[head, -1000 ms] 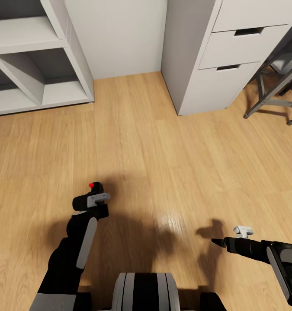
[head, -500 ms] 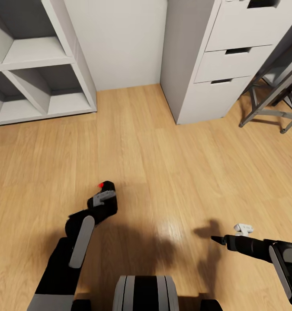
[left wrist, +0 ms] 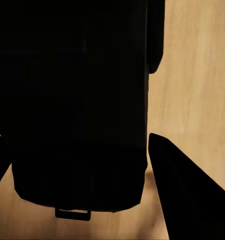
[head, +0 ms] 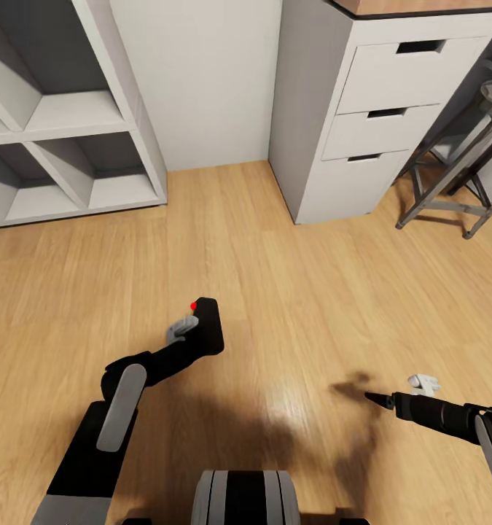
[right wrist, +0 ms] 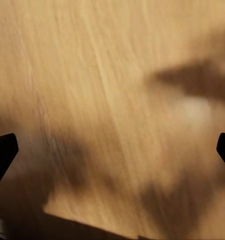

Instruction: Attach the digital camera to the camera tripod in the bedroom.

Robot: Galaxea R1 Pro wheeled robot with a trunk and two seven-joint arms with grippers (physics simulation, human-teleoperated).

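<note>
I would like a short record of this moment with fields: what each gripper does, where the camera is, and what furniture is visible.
left gripper: shut on the digital camera, held above the wood floor
digital camera detail: black body, red dot on top; large between the fingers in the left wrist view
right gripper: open, nothing between the fingertips, over bare floor
furniture: white shelf unit at left; white drawer unit with wood top at right; grey stool at far right
task stage: camera carried, not yet attached
</note>
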